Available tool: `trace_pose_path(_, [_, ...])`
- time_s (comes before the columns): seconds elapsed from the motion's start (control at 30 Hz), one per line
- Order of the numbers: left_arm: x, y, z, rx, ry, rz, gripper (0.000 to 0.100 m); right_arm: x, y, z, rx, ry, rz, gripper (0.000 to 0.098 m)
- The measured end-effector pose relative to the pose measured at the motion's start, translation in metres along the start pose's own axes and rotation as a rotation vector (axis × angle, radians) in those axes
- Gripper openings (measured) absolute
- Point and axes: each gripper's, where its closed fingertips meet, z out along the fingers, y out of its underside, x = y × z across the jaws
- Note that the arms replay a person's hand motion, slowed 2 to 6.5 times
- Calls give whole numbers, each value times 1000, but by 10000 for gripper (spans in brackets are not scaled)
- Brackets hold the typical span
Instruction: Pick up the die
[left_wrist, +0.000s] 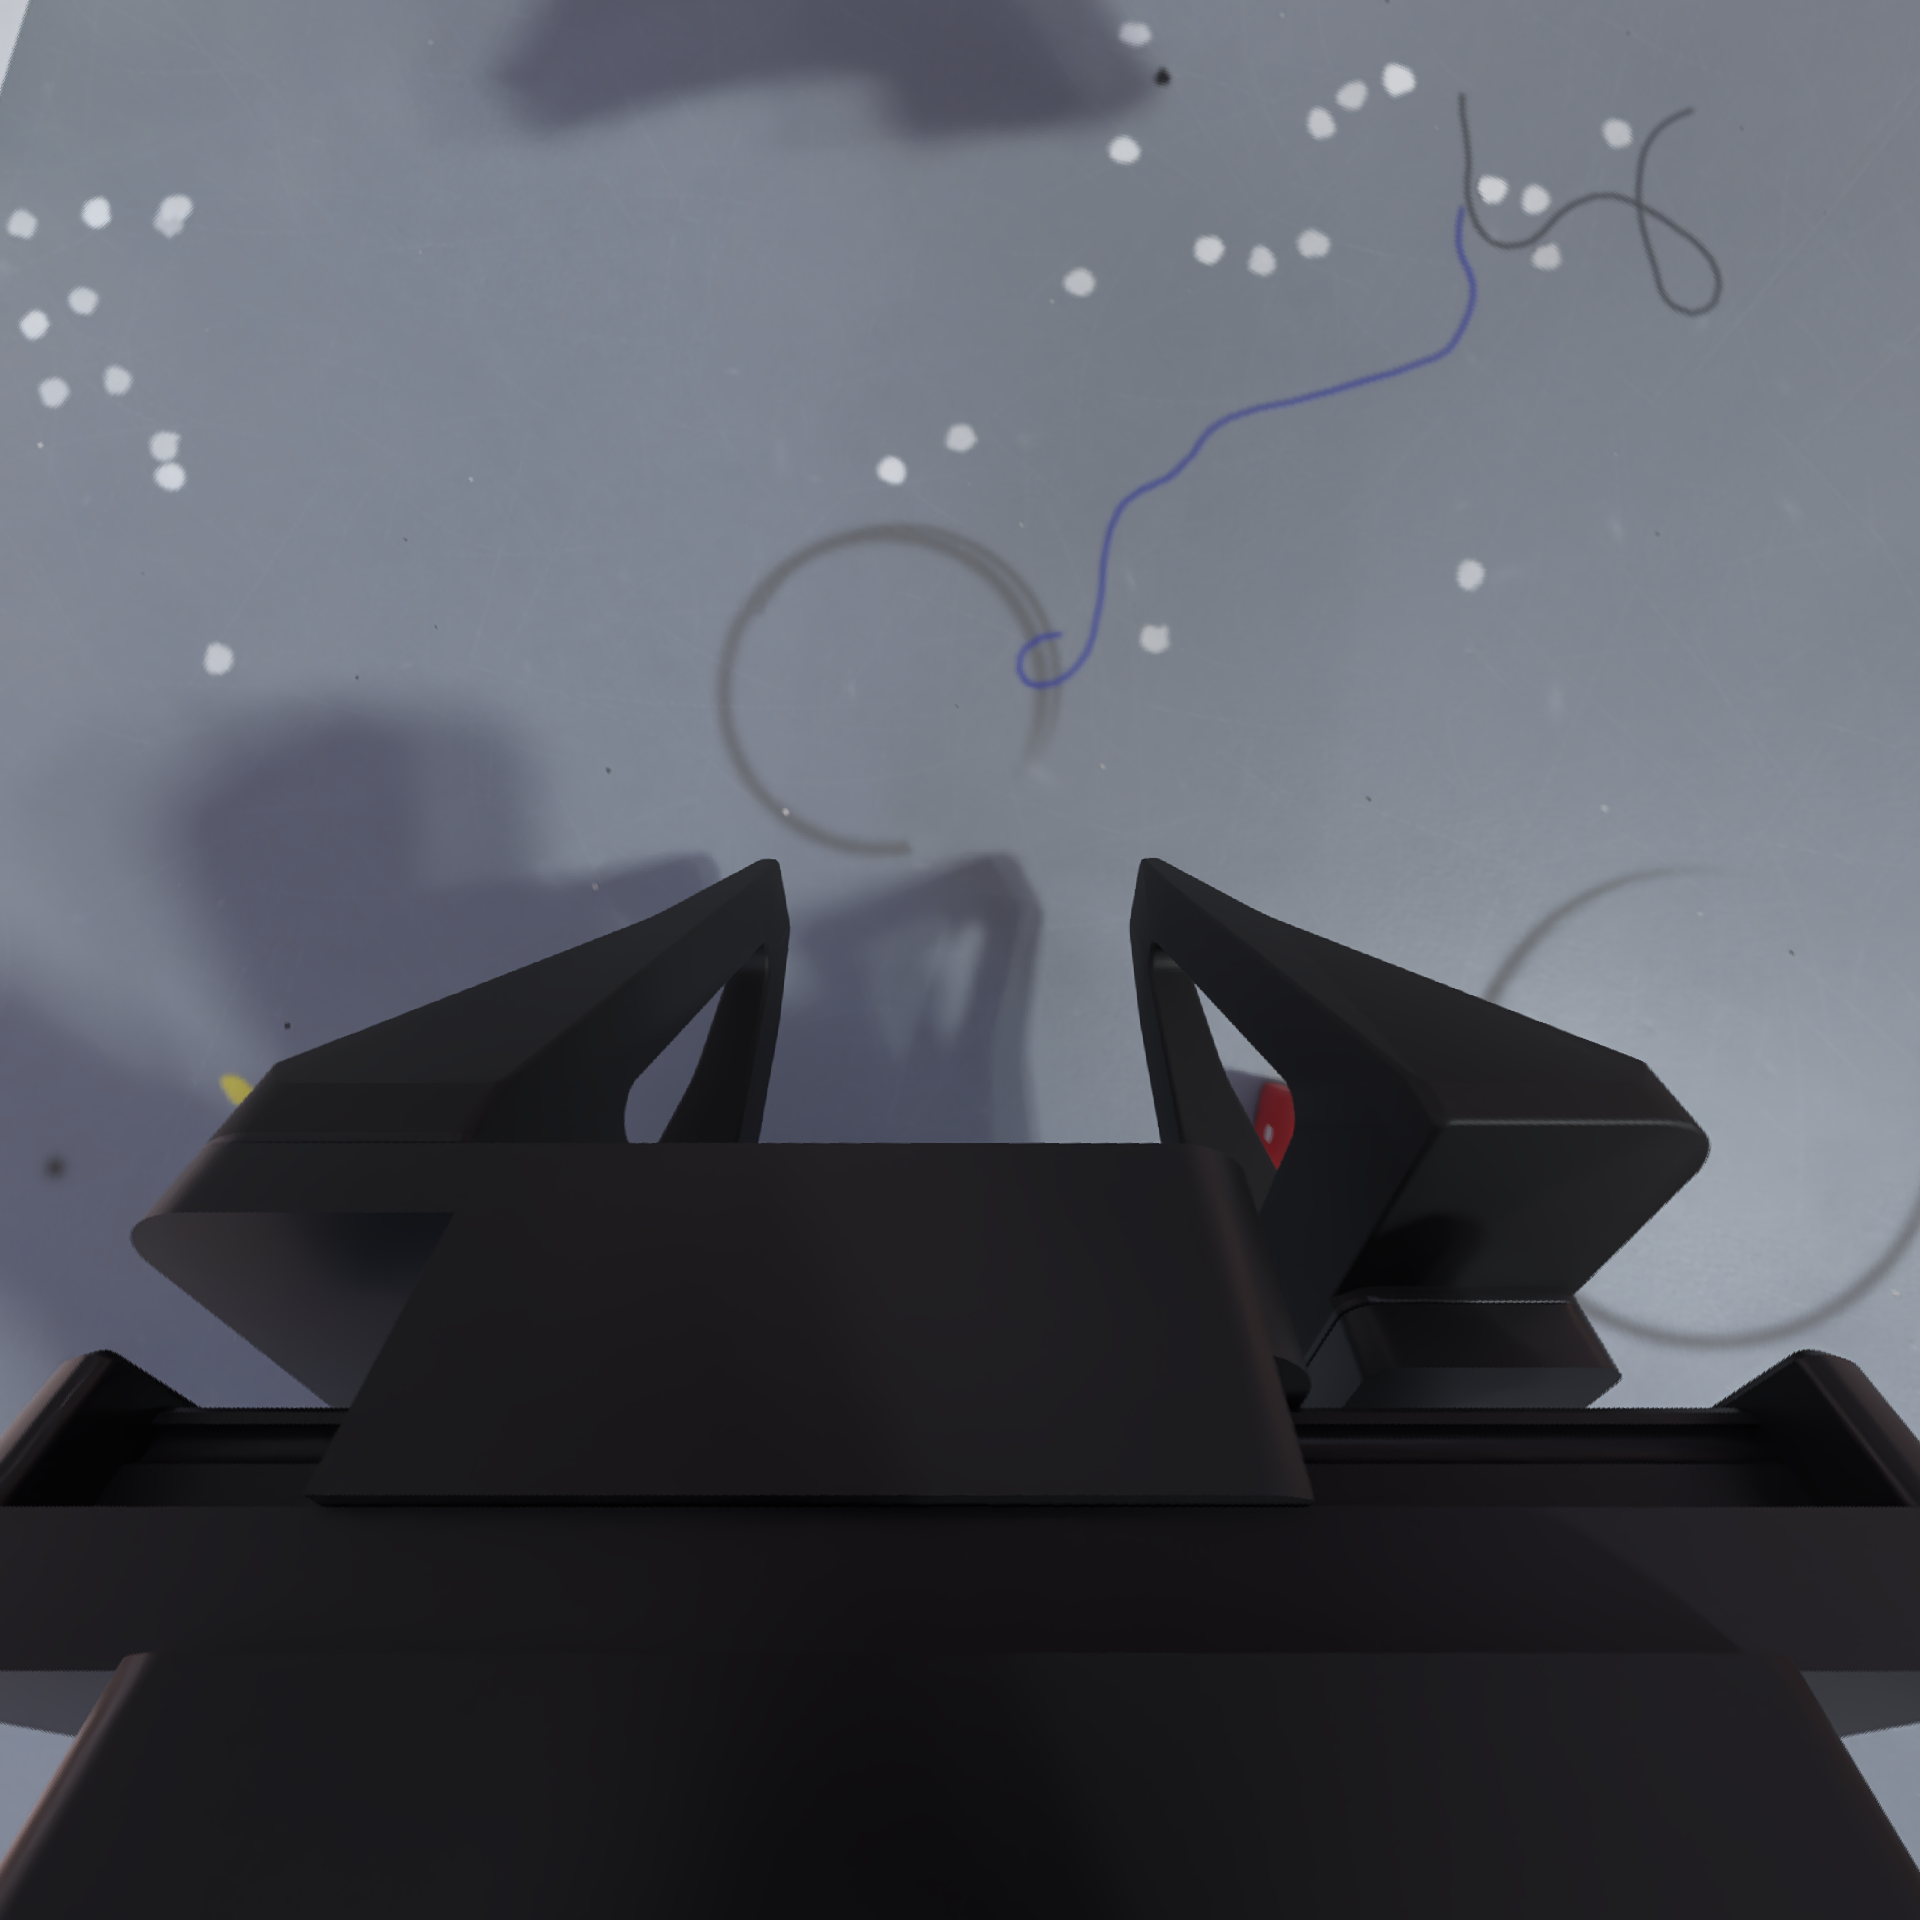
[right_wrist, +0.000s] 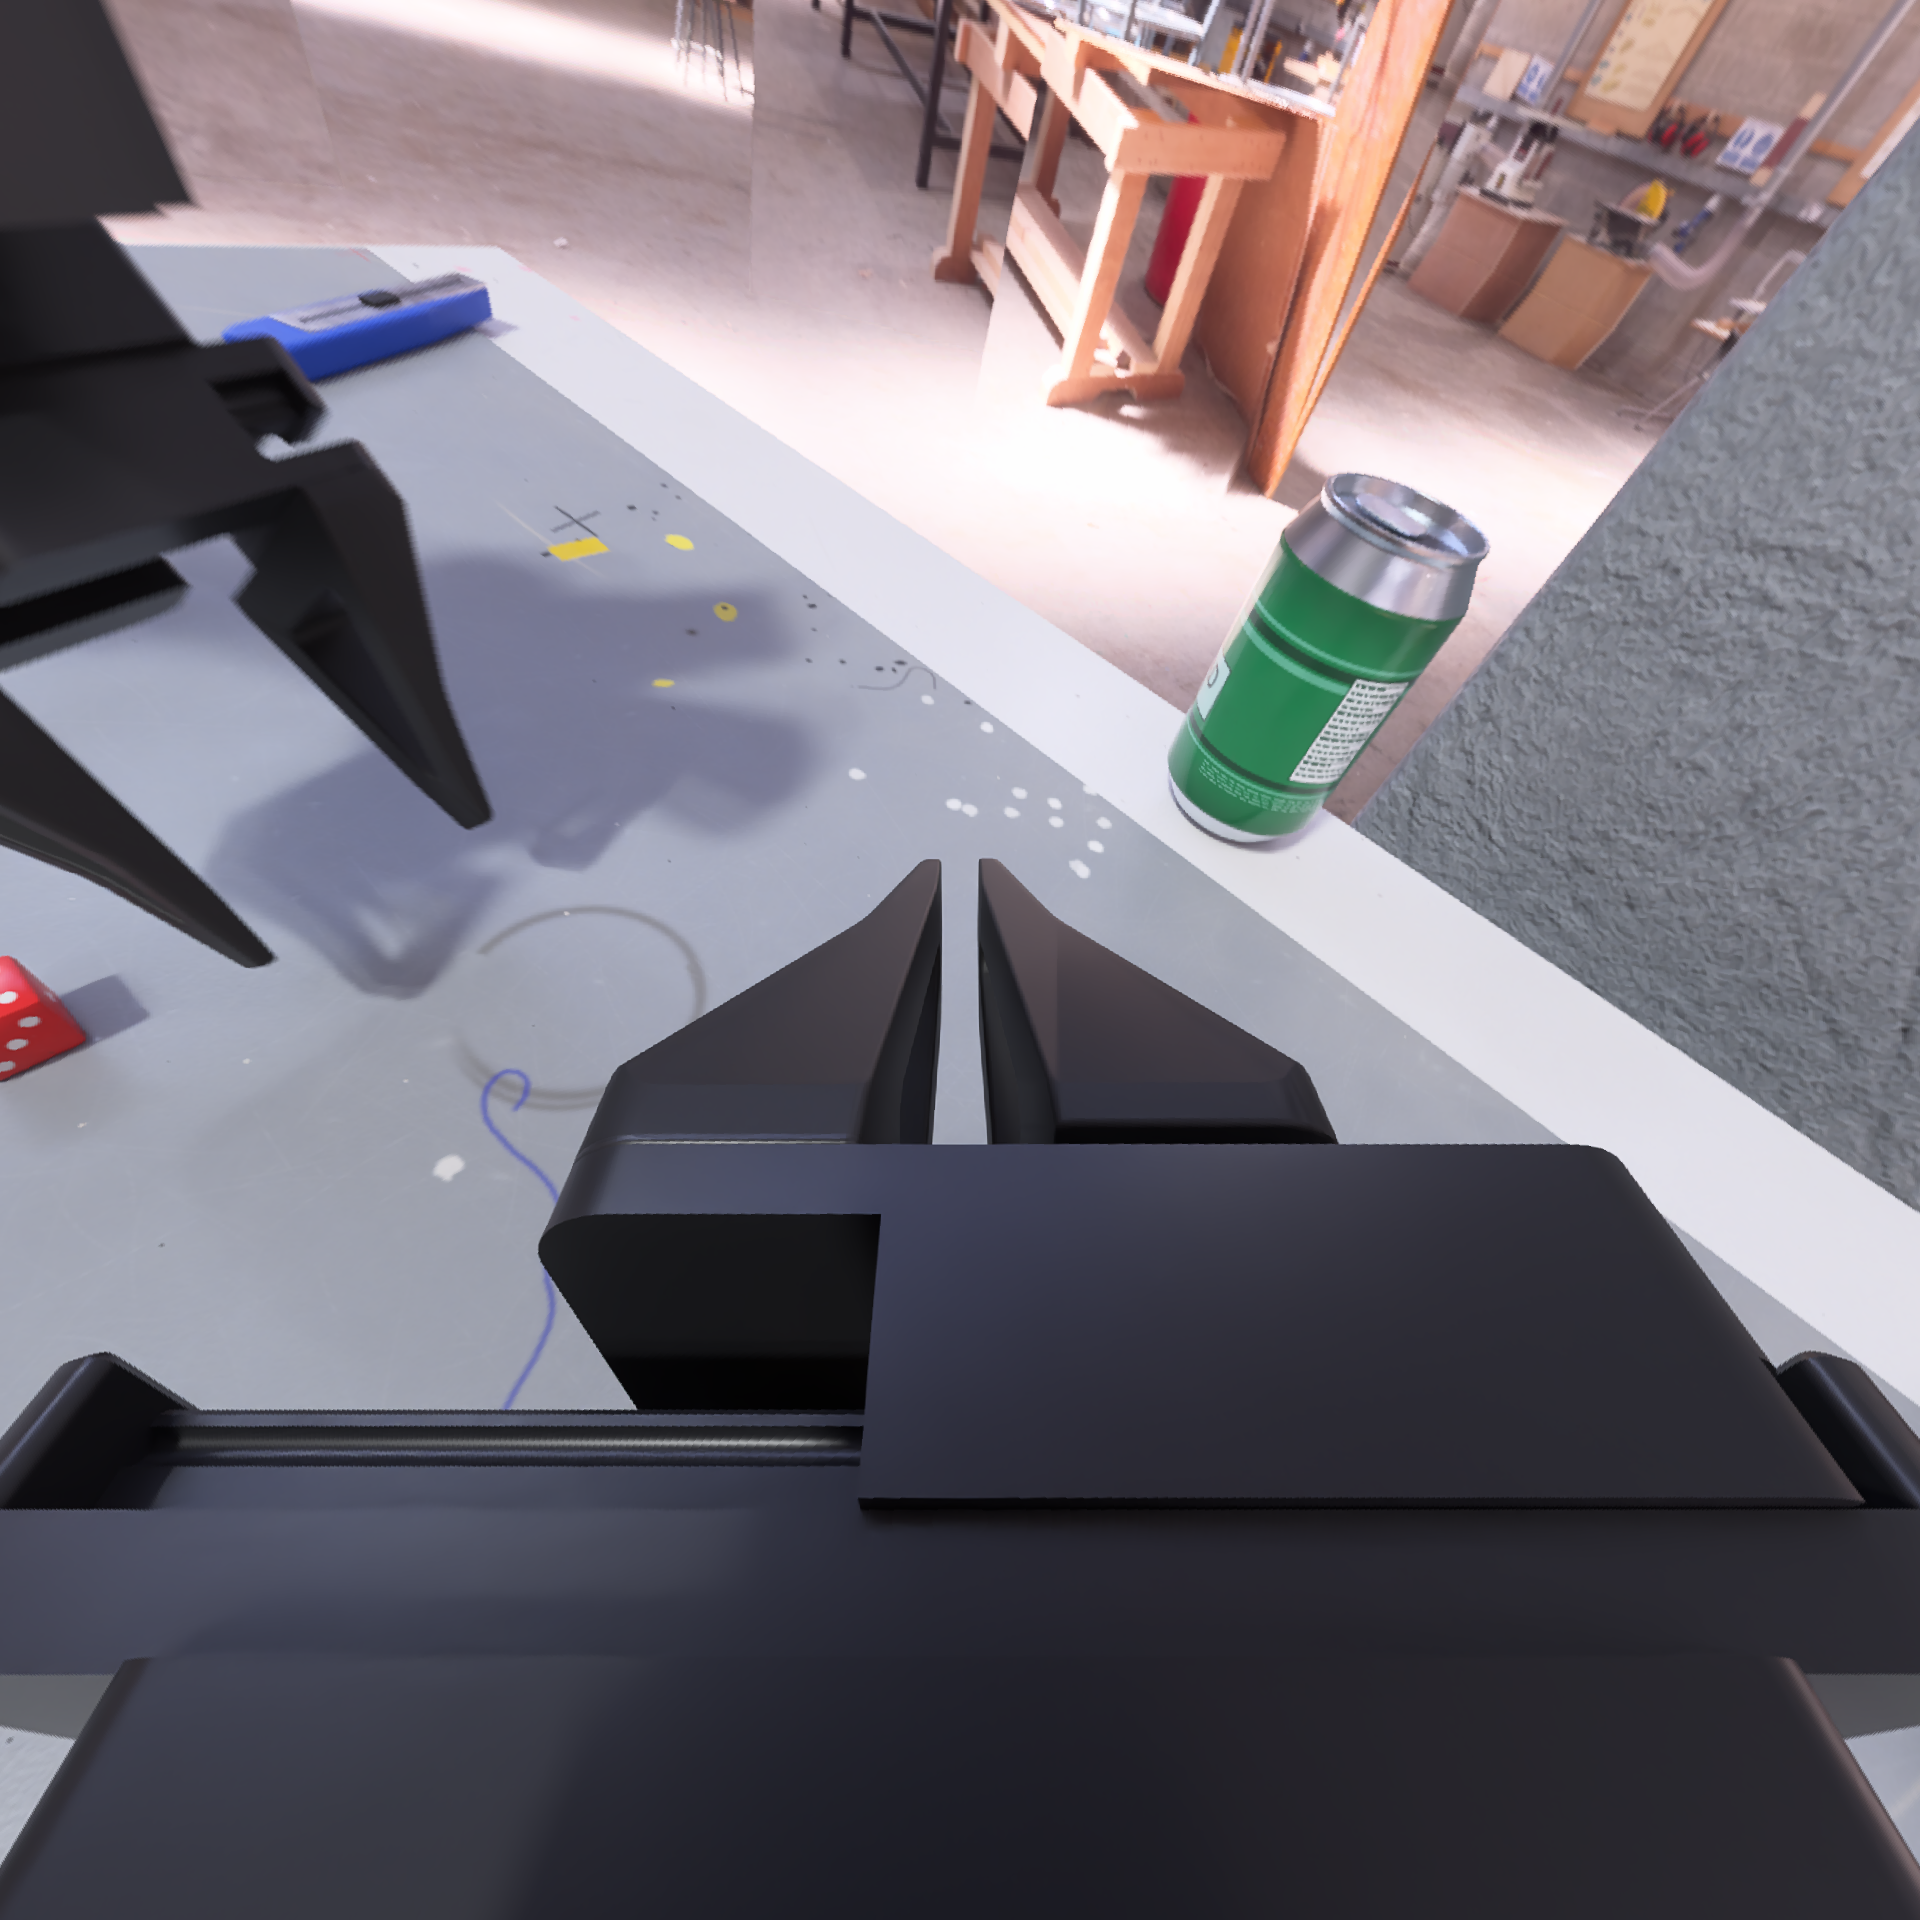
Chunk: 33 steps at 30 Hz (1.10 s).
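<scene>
The die (right_wrist: 31, 1018) is red with white pips and sits on the grey table at the left edge of the right wrist view. In the left wrist view only a red sliver of the die (left_wrist: 1276, 1124) shows through the opening in my right-hand finger. My left gripper (left_wrist: 961, 883) is open and empty, hovering above the table; it also shows in the right wrist view (right_wrist: 369, 888), with its fingertips just above and right of the die. My right gripper (right_wrist: 960, 883) is shut with nothing in it, well right of the die.
A green drink can (right_wrist: 1320, 665) stands on the table's white edge (right_wrist: 1039, 665) at the right. A blue utility knife (right_wrist: 364, 322) lies far back on the left. The grey table top (left_wrist: 520, 520) bears paint spots, ring marks and pen squiggles.
</scene>
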Motion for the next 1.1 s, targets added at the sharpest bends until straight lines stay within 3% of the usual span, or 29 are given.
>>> trace_pose_path(0.23, [-7,2,14,-12,33,9,626,-3,-8,-4,44,-27,-8,69])
trace_pose_path(0.53, [2,7,16,-42,18,17,551,-5,-5,-4,28,-38,-20,69])
trace_pose_path(0.77, [4,8,15,-67,-55,-63,550,-13,-2,-4,11,-80,-42,69])
trace_pose_path(1.1, [0,10,14,-96,-188,-227,550,-38,5,-5,-29,-240,-77,76])
